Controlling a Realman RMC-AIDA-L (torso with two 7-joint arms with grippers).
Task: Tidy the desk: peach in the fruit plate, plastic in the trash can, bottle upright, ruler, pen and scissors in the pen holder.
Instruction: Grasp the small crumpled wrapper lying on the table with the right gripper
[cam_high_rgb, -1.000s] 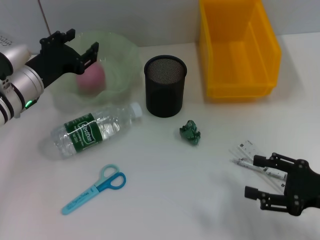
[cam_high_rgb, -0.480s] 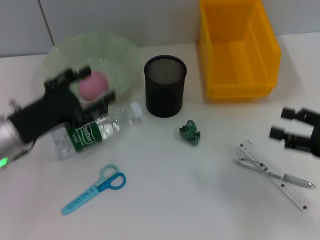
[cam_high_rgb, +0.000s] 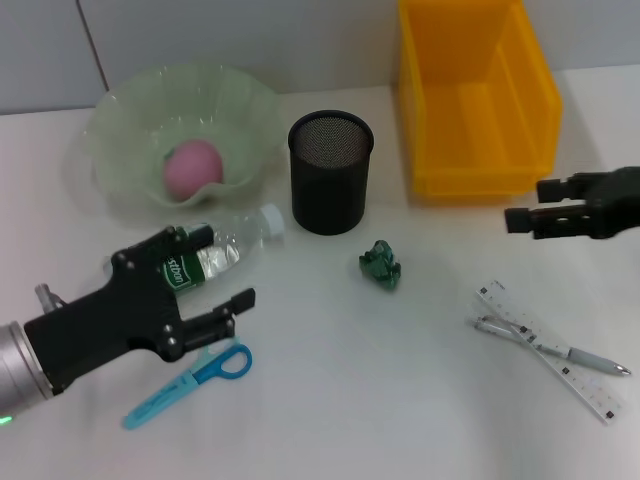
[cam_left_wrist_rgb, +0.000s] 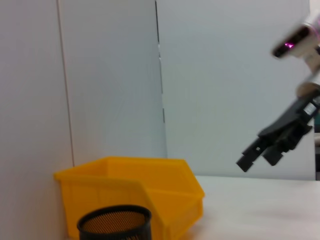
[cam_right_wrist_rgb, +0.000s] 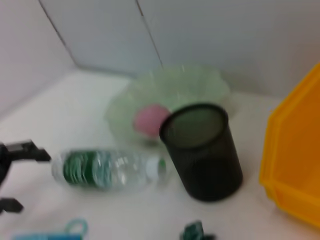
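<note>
the left gripper (cam_high_rgb: 205, 270) is seen with its black fingers spread wide, hovering over the clear plastic water bottle with the green label (cam_high_rgb: 215, 250), which lies on its side under and just beyond the fingers. the blue plastic scissors (cam_high_rgb: 190, 379) lie flat just on the near side of this gripper. beyond it, the pink peach (cam_high_rgb: 192, 167) is seen resting in the pale green wavy-rimmed fruit plate (cam_high_rgb: 120, 120). further toward the robot's right of this gripper, the black mesh cylindrical pen holder (cam_high_rgb: 330, 172) stands upright, and the crumpled green plastic scrap (cam_high_rgb: 381, 264) lies near it on the white table (cam_high_rgb: 400, 400).

the right gripper (cam_high_rgb: 532, 206) is held with its fingers apart, in front of the yellow plastic bin (cam_high_rgb: 470, 100). on the near side of this gripper, the clear ruler (cam_high_rgb: 590, 385) and the silver pen (cam_high_rgb: 505, 330) lie crossed, touching each other.
</note>
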